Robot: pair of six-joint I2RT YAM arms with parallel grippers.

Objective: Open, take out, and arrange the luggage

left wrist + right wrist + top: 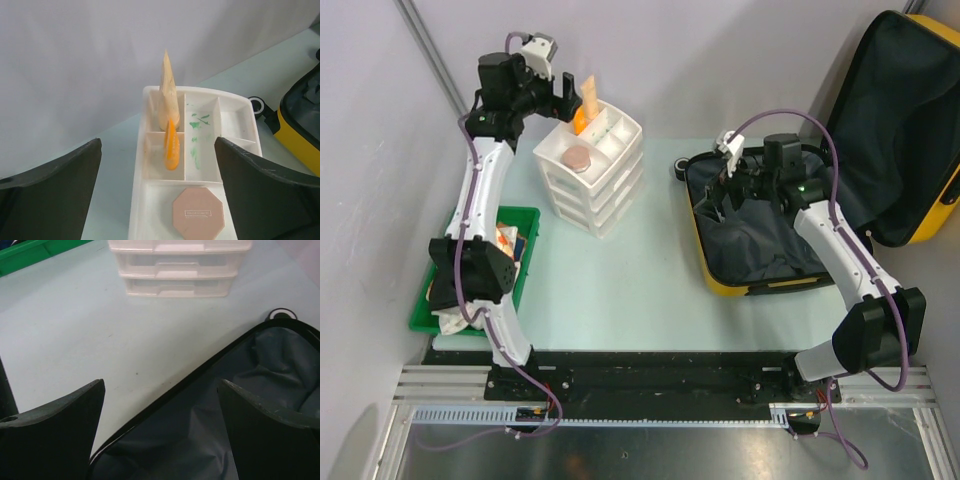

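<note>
The luggage [760,250] is a yellow hard-shell suitcase lying open on the table's right side, black lining up, with its lid [905,130] raised against the right wall. My right gripper [725,192] hovers open over the left edge of its lining [240,405], with nothing between the fingers. My left gripper [563,100] is open above the back of the white drawer unit [590,170]. An orange tube [171,145] stands free in a top compartment ahead of the left gripper [157,141]. A pink octagonal compact [198,212] lies in the front compartment.
A green tray [525,215] with a few items sits at the left edge beside the left arm. The suitcase's black wheel [680,168] points toward the drawer unit [177,270]. A grey wall runs close behind the drawer unit.
</note>
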